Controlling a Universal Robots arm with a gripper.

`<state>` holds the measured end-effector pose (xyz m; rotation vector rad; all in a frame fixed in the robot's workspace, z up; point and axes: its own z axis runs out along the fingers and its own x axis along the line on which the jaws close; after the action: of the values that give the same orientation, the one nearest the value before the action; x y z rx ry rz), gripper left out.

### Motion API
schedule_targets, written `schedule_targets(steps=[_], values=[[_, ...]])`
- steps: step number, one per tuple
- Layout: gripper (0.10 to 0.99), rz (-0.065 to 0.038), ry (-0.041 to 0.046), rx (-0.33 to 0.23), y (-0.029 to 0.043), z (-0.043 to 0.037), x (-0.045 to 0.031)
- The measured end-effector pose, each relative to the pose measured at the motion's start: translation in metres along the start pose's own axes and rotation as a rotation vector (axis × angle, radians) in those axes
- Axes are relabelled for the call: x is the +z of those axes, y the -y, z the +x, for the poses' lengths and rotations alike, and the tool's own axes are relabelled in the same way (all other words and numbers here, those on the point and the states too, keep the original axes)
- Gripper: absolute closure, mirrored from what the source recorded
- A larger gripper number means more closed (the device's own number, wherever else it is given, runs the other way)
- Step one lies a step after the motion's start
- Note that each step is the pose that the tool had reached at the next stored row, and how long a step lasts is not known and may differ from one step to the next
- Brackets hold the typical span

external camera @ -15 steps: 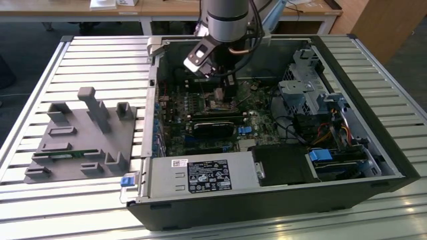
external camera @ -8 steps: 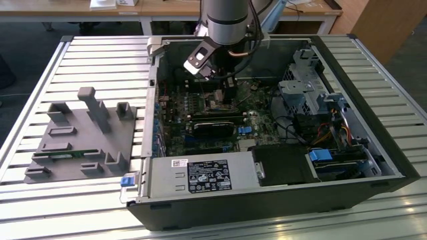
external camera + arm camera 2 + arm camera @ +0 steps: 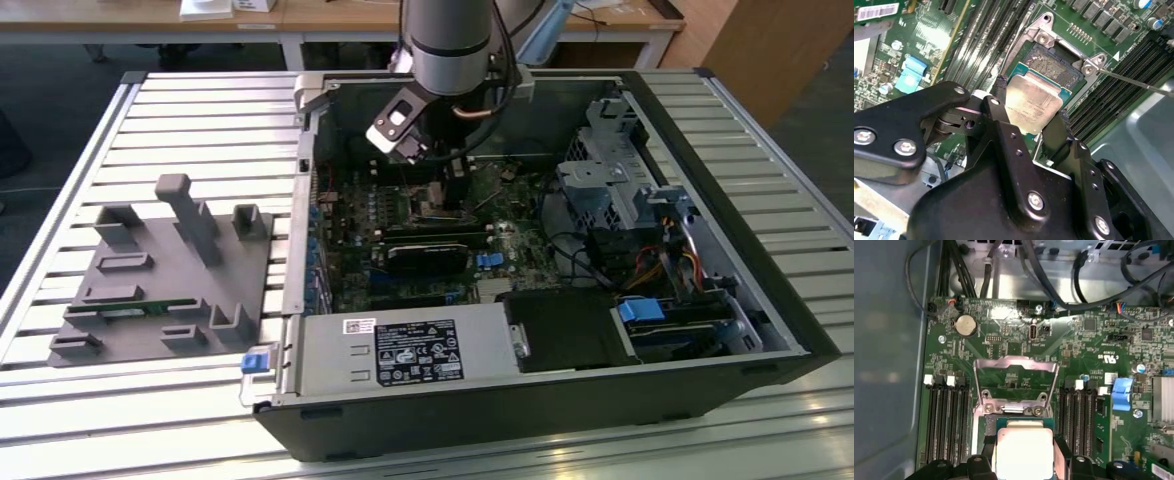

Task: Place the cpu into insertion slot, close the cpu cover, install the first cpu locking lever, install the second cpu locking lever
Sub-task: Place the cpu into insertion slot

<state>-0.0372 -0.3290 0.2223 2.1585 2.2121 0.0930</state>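
My gripper (image 3: 1031, 104) is shut on the cpu (image 3: 1034, 97), a flat square chip with a dull silver top, gripped by two opposite edges. It hangs slightly tilted just above the open insertion slot (image 3: 1054, 62) on the green motherboard. In the first wrist view the cpu (image 3: 1024, 450) sits between the black fingers (image 3: 988, 446), and the cpu cover (image 3: 1016, 365), a shiny metal frame, stands swung open beyond the slot. A thin metal locking lever (image 3: 1134, 84) sticks out beside the slot. In the exterior view the gripper (image 3: 451, 188) is down inside the computer case.
Dark memory slots (image 3: 946, 420) flank the socket on both sides. A black card (image 3: 427, 250), cables (image 3: 587, 260), a drive cage (image 3: 607, 170) and the power supply (image 3: 400, 350) crowd the case. A grey fixture block (image 3: 160, 280) rests on the slatted table at the exterior view's left.
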Motion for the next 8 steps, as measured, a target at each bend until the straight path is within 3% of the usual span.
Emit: schedule_targets(steps=[8], values=[[0.549,0.000,0.0007,0.007,0.0041,0.0033,0.0096]])
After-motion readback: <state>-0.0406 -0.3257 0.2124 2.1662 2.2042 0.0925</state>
